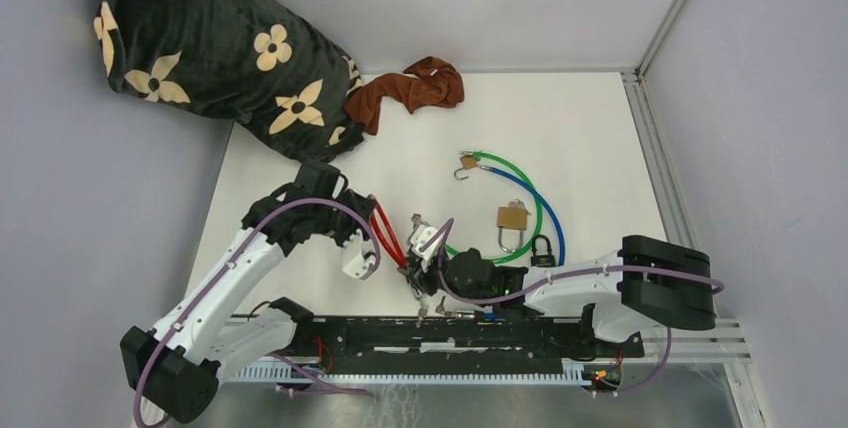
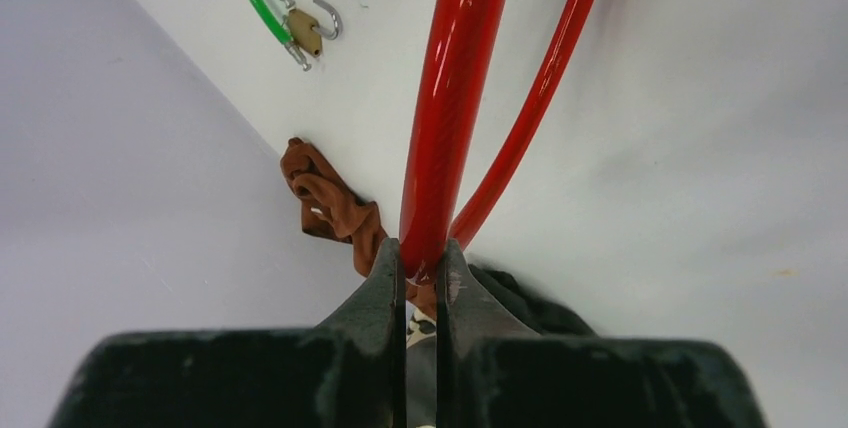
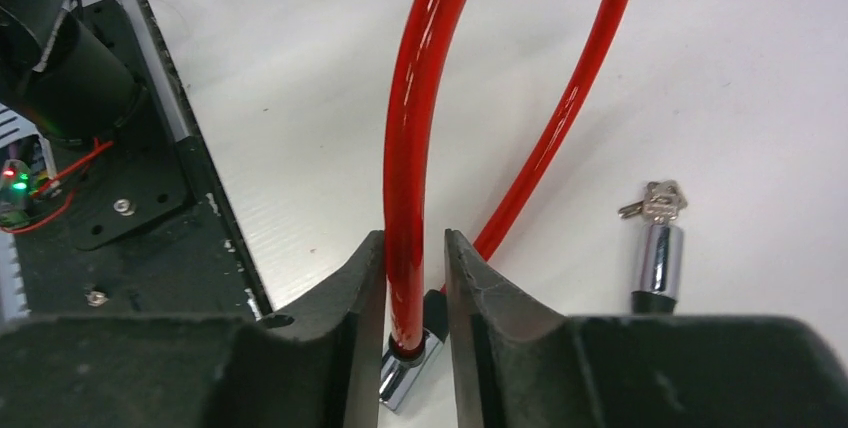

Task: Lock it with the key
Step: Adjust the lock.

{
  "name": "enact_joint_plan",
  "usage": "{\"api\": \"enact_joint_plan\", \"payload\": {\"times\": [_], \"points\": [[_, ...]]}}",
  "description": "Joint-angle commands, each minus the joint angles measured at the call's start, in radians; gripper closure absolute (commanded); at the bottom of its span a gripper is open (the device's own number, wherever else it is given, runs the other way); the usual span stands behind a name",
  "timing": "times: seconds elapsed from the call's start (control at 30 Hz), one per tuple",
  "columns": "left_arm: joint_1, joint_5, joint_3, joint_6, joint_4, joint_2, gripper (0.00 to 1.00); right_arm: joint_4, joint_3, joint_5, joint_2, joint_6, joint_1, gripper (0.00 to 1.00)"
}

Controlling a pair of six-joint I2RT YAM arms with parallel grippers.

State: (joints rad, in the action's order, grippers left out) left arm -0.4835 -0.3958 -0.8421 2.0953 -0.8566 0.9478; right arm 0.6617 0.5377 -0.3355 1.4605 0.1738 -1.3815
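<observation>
Looking down from the top camera, the left arm comes up off its base at the bottom left, elbows over and angles in toward the middle of the table point(image 1: 600, 128), wrist tipped down. The left gripper point(image 2: 420, 258) is pinched tight on the red cable lock point(image 2: 450, 98), fingers nearly together with the thick strand squeezed between the tips. The right arm stretches out low from the right, pretty much flat along the near edge, and the right gripper point(image 3: 415, 248) meets that same loop from the other side. Its fingers point(image 3: 350, 278) sit on either side of the cable just above the chrome end point(image 3: 405, 378), hugging it really close, but honestly I can't tell if they're actually squeezing it. So the red cable runs between the two claws, near the front middle of the table. The end of another cable, a chrome lock barrel point(image 3: 657, 258) with the keys point(image 3: 655, 200) stuck in it, lies on the table just beside the right fingers, not touching them. Further back there's a brass padlock point(image 1: 512, 218) inside a green cable point(image 1: 537, 210) loop, and a brown cloth point(image 1: 410, 93).
</observation>
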Motion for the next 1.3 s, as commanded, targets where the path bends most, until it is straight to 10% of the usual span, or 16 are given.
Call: {"api": "enact_joint_plan", "payload": {"times": [0.0, 0.4, 0.6, 0.73, 0.9, 1.13, 1.27], "points": [[-0.011, -0.025, -0.055, -0.071, -0.121, 0.038, 0.98, 0.017, -0.032, 0.134, -0.007, -0.104, 0.113, 0.65], [-0.048, -0.036, -0.121, -0.384, -0.222, 0.120, 0.98, 0.094, 0.023, 0.223, 0.067, -0.223, 0.234, 0.54], [-0.047, -0.054, -0.135, -0.546, -0.245, 0.129, 0.98, 0.105, 0.017, 0.256, 0.076, -0.221, 0.257, 0.88], [-0.042, -0.127, -0.146, -0.863, -0.192, 0.128, 0.48, 0.167, -0.028, 0.382, 0.052, -0.243, 0.305, 1.00], [0.056, -0.249, -0.067, -1.231, 0.012, 0.073, 0.19, 0.230, -0.087, 0.560, 0.021, -0.290, 0.353, 1.00], [0.185, -0.293, 0.154, -1.409, 0.385, -0.008, 0.10, 0.305, -0.127, 0.834, 0.003, -0.284, 0.406, 1.00], [0.186, -0.348, 0.244, -1.366, 0.461, -0.033, 0.24, 0.296, -0.131, 0.911, 0.004, -0.295, 0.425, 1.00]]}}
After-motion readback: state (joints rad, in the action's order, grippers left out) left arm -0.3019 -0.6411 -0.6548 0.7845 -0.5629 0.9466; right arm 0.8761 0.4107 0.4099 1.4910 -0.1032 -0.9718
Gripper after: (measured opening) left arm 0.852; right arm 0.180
